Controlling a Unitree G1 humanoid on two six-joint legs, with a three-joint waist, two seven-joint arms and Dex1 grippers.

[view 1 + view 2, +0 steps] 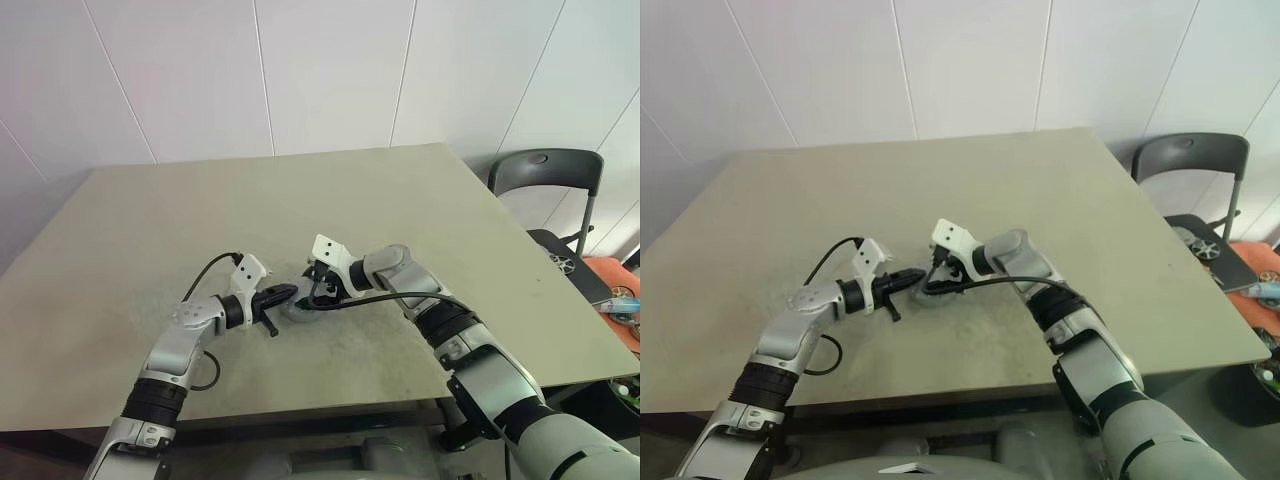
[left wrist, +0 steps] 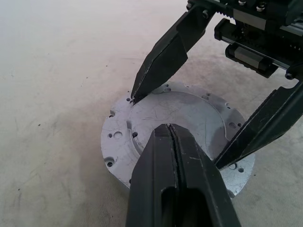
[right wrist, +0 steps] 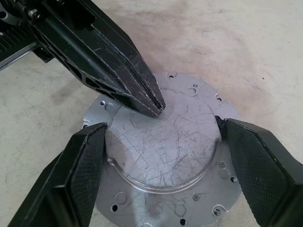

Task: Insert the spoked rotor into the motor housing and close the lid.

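Left end effector (image 2: 171,137) fingers pressed together, tip on flat-lying lid (image 3: 163,156); right end effector (image 3: 161,146) spread wide, straddling its raised centre

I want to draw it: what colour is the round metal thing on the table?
Silvery grey, covered in fine scratches; the round metal disc shows best in the right wrist view.

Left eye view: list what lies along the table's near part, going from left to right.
left gripper → round silvery metal part on the table → right gripper, its arm running off right; beyond the table, a dark chair.
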